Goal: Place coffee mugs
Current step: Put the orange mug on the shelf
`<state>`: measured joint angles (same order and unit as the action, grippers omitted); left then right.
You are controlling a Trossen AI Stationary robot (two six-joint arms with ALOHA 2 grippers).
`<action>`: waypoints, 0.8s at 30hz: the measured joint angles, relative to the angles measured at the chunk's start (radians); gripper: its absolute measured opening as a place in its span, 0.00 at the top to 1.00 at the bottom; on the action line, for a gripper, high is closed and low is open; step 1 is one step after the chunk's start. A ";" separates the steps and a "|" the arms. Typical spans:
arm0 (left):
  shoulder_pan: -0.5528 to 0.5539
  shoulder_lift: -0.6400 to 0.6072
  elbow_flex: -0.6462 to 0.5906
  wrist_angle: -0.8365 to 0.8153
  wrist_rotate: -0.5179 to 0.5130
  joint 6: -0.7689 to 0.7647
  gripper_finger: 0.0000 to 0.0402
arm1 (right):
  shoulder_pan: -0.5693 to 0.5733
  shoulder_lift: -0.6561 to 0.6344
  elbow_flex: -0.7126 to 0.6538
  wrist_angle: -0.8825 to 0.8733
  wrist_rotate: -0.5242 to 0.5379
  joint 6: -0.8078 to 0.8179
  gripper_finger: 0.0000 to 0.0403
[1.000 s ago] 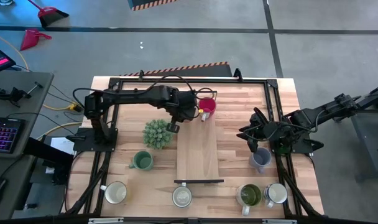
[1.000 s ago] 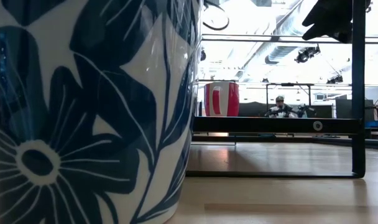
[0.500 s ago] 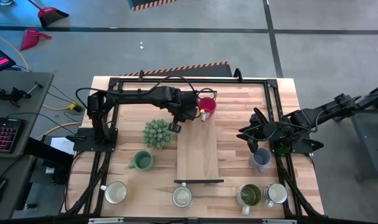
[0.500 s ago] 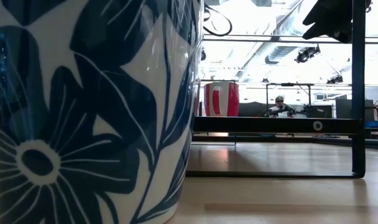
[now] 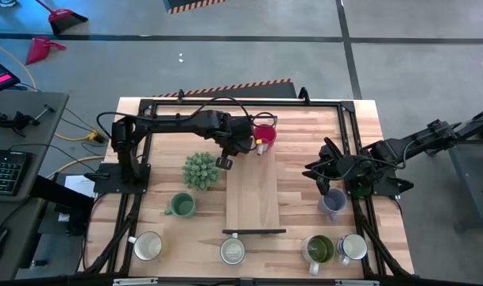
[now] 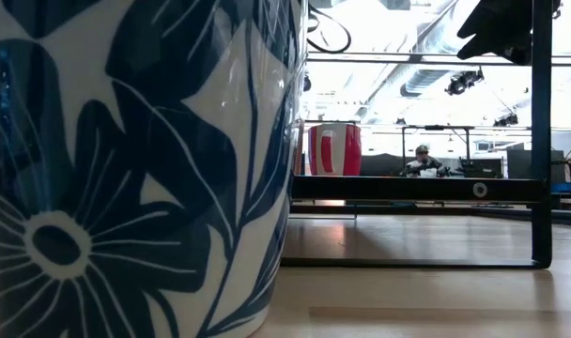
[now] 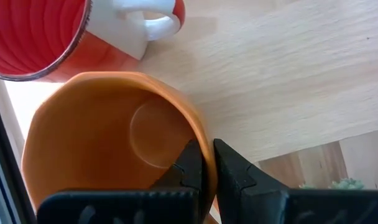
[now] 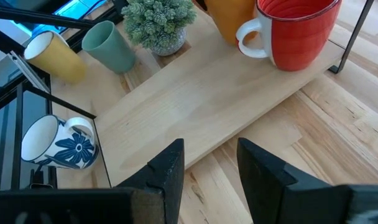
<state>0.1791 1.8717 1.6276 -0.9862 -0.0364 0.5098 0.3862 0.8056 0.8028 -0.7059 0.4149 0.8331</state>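
Observation:
In the left wrist view, my left gripper [image 7: 209, 163] is shut on the rim of an orange mug [image 7: 108, 143]. Just beyond it stands a red mug [image 7: 33, 31] with a white handle. From above, this gripper [image 5: 248, 144] is at the far end of a wooden board [image 5: 253, 195], beside the red mug [image 5: 264, 135], and the arm covers the orange mug. My right gripper [image 5: 317, 171] waits open at the table's right, above a lavender mug [image 5: 333, 202], touching nothing. My left gripper pinches the orange mug's wall at the rim [image 7: 207, 149], with one finger [image 7: 190, 167] inside the cup and the other [image 7: 234, 175] outside. The fingers come from above, pointing steeply down. The mug is upright, mouth up. Whether its base rests on the wood does not show.
A spiky potted plant [image 5: 202, 171] stands left of the board, with a teal-green mug [image 5: 180, 206] nearer. Along the near edge stand a cream mug [image 5: 148, 246], a blue-flowered white mug [image 5: 233, 251], an olive-green mug [image 5: 318, 249] and a white mug [image 5: 353, 248]. A black frame [image 5: 346, 119] rings the table.

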 joint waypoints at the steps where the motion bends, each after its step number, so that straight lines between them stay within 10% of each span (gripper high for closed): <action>1: 0.000 0.000 0.000 0.002 0.000 -0.010 0.99 | 0.000 0.000 0.000 0.000 0.000 0.002 0.69; 24: 0.011 0.001 -0.015 0.015 0.006 -0.037 0.99 | 0.000 0.000 0.000 0.001 -0.002 -0.002 0.69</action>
<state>0.1896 1.8728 1.6123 -0.9712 -0.0308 0.4732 0.3862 0.8056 0.8028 -0.7048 0.4126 0.8307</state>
